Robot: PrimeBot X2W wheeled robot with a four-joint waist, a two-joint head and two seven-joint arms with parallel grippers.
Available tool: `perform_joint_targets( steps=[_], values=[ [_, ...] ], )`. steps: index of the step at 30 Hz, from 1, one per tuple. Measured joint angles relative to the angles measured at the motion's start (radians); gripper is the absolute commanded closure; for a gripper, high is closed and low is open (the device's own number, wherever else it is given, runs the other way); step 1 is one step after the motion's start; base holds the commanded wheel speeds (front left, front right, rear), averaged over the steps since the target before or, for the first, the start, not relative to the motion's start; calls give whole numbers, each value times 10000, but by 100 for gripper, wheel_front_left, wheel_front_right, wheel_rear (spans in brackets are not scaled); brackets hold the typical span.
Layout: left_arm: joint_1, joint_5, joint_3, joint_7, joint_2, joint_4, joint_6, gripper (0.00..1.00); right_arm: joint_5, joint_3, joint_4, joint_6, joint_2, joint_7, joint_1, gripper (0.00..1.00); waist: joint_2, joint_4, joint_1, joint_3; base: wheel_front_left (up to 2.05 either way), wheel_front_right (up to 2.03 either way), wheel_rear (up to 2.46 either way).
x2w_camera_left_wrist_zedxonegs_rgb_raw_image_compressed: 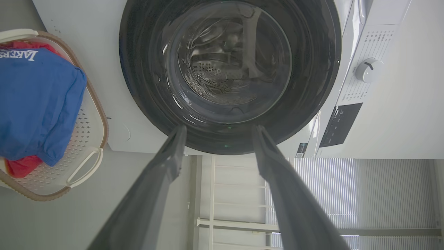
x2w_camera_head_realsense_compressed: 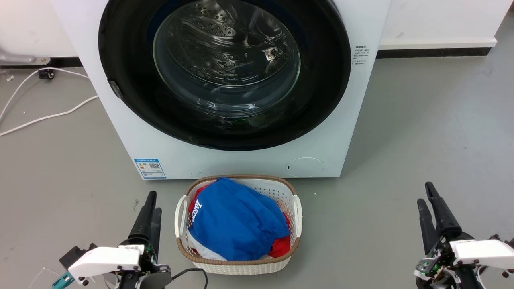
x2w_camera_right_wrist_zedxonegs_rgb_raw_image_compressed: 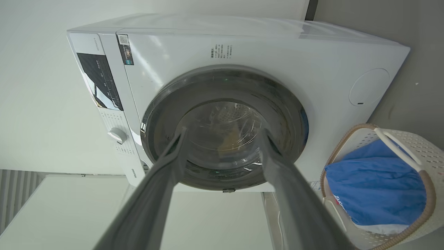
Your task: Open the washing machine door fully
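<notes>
Two empty grippers with fingers parted, the left gripper (x2w_camera_head_realsense_compressed: 154,202) and the right gripper (x2w_camera_head_realsense_compressed: 424,193), hang low over the floor (x2w_camera_head_realsense_compressed: 417,120) flanking a laundry basket (x2w_camera_head_realsense_compressed: 241,176), well apart from the washing machine door (x2w_camera_head_realsense_compressed: 321,80), shut against the washing machine (x2w_camera_head_realsense_compressed: 120,132) ahead.

Head view high, looking down, wrist views low, rolled sideways, all sharing the washing machine door (x2w_camera_head_realsense_compressed: 321,80)

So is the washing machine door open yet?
No, the washing machine door sits shut, flat against the white front of the washing machine.
</notes>
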Motion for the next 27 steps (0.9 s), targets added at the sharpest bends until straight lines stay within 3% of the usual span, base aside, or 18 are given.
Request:
perform_joint_targets(
  steps=[11, 21, 23, 27],
  values=[
    [-15, 2094, -222, -491, 4, -564, 0, 0, -2391, 219, -322, 0, -69, -499, 89, 0, 0, 18, 0, 25, 0, 0, 0],
    [-15, 5003, -387, -878, 21, -809, 0, 0, -5185, 456, -537, 0, -69, -874, 183, 0, 0, 33, 0, 60, 0, 0, 0],
    [-21, 6404, -711, -1078, 82, -911, 0, 0, -6566, 556, -579, 0, -73, -1016, 218, 0, 0, 50, 0, 89, 0, 0, 0],
    [-44, 7227, -846, -1221, 182, -988, 0, 0, -7398, 596, -667, 0, -71, -1106, 224, 0, 0, 59, 0, 103, 0, 0, 0]
  ],
)
